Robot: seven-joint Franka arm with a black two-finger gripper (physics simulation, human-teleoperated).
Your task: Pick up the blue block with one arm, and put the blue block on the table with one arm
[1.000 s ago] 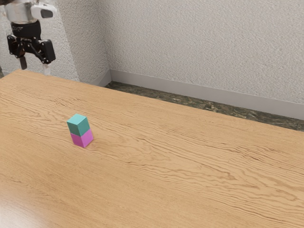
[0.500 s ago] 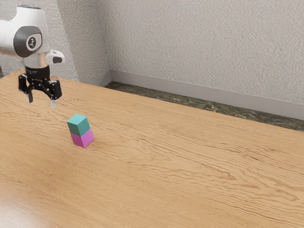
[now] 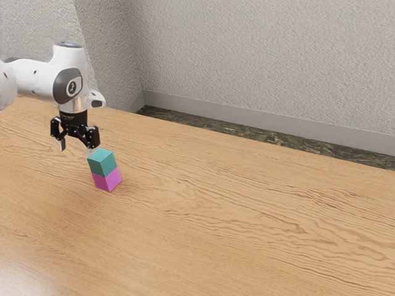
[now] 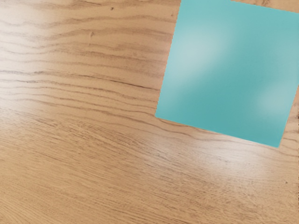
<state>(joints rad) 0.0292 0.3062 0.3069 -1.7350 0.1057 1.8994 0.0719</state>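
Note:
The black gripper hangs over the table in the exterior view, its two fingers spread apart with nothing between them. Just to the exterior view's right of it stands the teal-blue block, stacked on a magenta block. One fingertip appears close to the teal-blue block's upper edge; whether they touch I cannot tell. In the wrist view the top of the teal-blue block lies near, above the wood table.
Behind the table's far edge are a textured wall and a dark floor strip. Bare wood surrounds the two stacked blocks.
My arm has come in from the exterior view's upper left and moved down and rightward, bringing the gripper close to the stack. Both blocks have stayed where they were.

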